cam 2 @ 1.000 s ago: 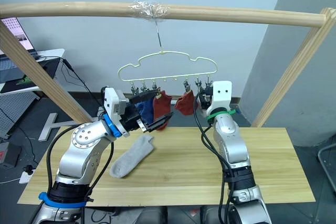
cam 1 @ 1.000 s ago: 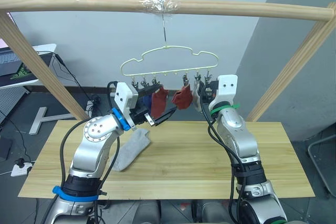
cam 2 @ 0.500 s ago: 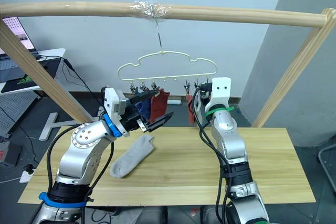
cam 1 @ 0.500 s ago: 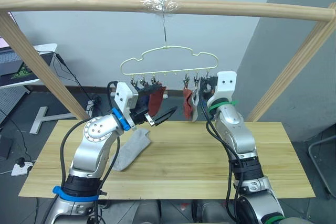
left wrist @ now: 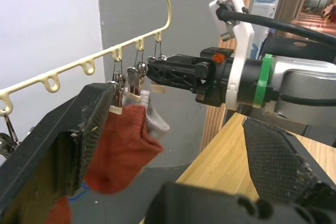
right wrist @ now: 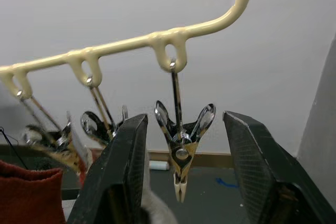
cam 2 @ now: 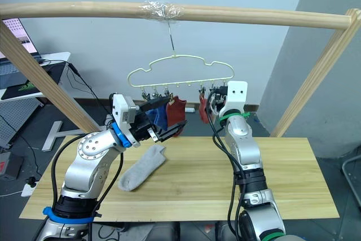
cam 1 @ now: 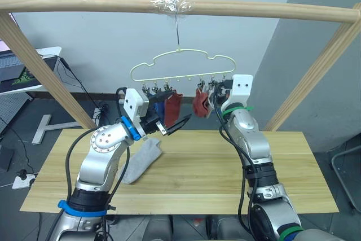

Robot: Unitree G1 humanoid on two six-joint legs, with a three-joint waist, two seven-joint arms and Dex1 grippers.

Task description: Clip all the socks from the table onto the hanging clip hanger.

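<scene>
The pale-gold clip hanger [cam 1: 181, 59] hangs by its hook from the wooden pole. Clipped to it are a blue sock [cam 1: 158, 108], two rust red socks [cam 1: 173, 104] [cam 1: 199, 104] and a light grey sock [cam 1: 209, 102]. Another light grey sock [cam 1: 141, 160] lies on the table [cam 1: 225, 179], left of centre. My left gripper [cam 1: 175, 112] is open in front of the left-hand socks. My right gripper [right wrist: 184, 119] is open at the hanger's right end, its fingers [right wrist: 123, 171] on either side of an empty metal clip [right wrist: 181, 148], not touching it.
The round wooden pole frame [cam 1: 254, 9] spans the top, with slanted legs at both sides. A white desk with a laptop [cam 1: 17, 71] stands at far left behind the table. Cables lie on the floor beyond.
My right gripper has shifted slightly left, closer to the hanger's right end. The right-hand red sock has swung and turned. The left arm has hardly moved.
</scene>
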